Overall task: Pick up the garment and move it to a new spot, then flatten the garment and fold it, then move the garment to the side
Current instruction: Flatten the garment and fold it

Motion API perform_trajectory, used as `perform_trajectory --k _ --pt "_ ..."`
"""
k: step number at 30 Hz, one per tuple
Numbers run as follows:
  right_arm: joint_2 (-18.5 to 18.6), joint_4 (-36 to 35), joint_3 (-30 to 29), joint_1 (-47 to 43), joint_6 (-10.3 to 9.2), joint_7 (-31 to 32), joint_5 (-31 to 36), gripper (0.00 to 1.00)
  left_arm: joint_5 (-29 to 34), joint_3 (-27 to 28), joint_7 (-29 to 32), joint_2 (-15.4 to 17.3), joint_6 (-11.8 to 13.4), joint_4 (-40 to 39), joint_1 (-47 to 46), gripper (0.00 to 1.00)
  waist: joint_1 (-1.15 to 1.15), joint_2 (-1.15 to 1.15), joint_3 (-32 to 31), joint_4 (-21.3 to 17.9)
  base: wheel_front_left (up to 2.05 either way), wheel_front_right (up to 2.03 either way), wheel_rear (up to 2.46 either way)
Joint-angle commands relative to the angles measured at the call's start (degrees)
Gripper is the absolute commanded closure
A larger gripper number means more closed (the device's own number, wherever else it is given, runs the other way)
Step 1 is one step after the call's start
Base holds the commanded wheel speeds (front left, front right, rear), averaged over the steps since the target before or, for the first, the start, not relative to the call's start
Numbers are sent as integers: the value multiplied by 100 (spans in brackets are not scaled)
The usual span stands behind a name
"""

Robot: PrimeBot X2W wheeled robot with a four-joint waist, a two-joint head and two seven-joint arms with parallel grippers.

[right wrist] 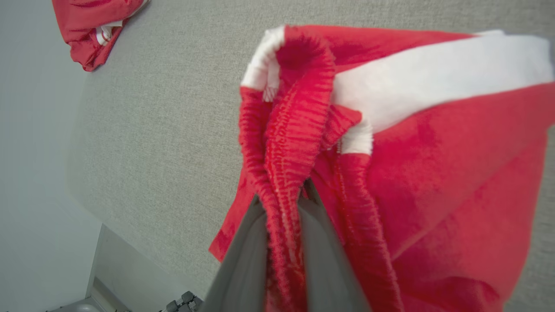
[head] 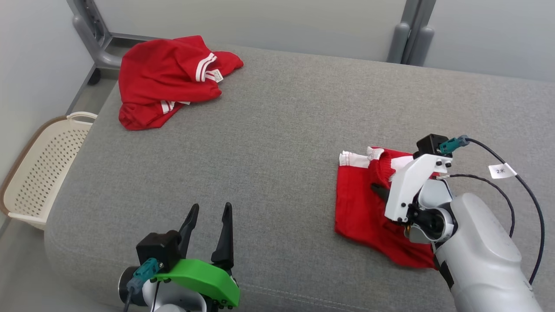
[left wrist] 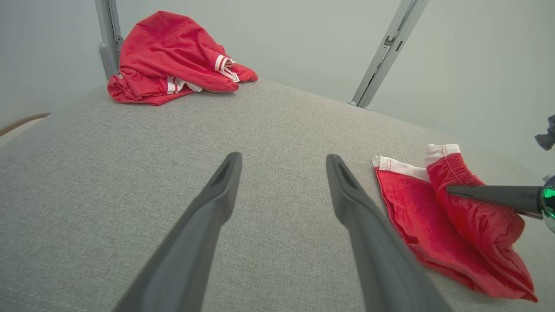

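Observation:
The garment [head: 360, 203], red shorts with white trim, lies partly folded on the right of the grey padded surface [head: 269, 130]. My right gripper [head: 376, 188] is shut on its gathered elastic waistband; in the right wrist view the two fingers pinch the ribbed red band [right wrist: 286, 143] between them. In the left wrist view the garment [left wrist: 433, 225] is at the right, with the right gripper's finger [left wrist: 485, 194] lying across it. My left gripper [head: 211, 207] hovers open near the front edge, well left of the garment, nothing between its fingers [left wrist: 217, 190].
A second red garment [head: 169, 78] with white stripes lies crumpled at the far left corner. A cream perforated basket [head: 39, 169] sits on the floor off the left edge. Grey frame posts [head: 409, 39] rise behind the surface.

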State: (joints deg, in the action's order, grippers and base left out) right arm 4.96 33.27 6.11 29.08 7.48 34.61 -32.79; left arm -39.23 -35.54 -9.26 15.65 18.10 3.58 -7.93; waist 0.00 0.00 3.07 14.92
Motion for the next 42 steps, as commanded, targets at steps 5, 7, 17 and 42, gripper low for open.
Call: perform_trajectory --k 5,7,17,42 --pt "-116 561 56 325 2 -181 430 78 -22 -44 -55 -61 -65 76 -10 0 0 0 -20 207 0 0 0" --pt "-138 755 88 427 2 -258 552 20 -31 -60 -61 -85 -77 105 -34 0 0 0 -30 246 0 0 0" --pt "-190 893 449 870 1 -571 532 0 -76 -14 -92 -17 9 117 91 0 0 0 -217 79 0 0 0" --pt "682 895 25 -65 1 -1425 -47 0 80 0 107 290 205 -330 -67 0 0 0 237 -254 0 0 0"
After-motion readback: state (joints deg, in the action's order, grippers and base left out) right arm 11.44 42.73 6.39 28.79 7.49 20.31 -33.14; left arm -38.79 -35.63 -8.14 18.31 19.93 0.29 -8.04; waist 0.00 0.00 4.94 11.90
